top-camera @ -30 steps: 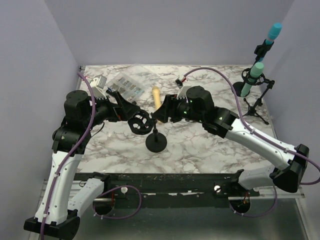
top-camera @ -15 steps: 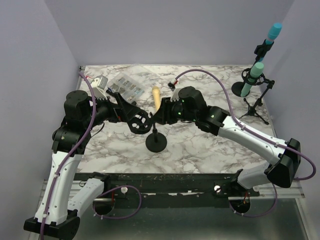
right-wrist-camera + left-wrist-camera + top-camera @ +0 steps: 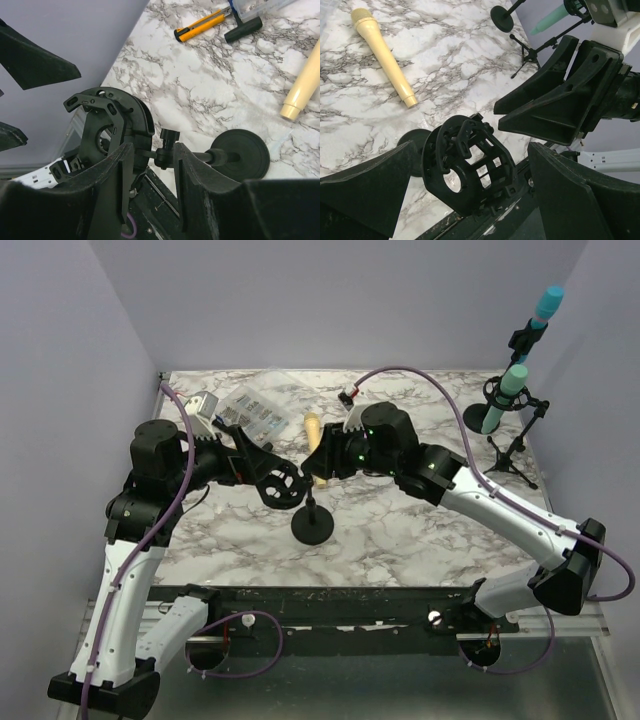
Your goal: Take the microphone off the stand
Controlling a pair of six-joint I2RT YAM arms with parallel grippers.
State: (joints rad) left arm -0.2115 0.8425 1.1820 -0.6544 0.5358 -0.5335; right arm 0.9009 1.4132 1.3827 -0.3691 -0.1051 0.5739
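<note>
Top external: shows cream cylindrical microphone [image 3: 312, 430] flat on marble counter [image 3: 400, 530] just behind black round-based stand [image 3: 313, 525], long axis pointing away; right claw [image 3: 154, 150] nearer, narrow astride stand's neck, grip unclear; left claw [image 3: 472, 160] wide.

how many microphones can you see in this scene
3: the cream microphone lying flat mid-rear, plus the upper teal microphone and the lower teal microphone, both mounted at the far right rear. More could be hidden.
</note>
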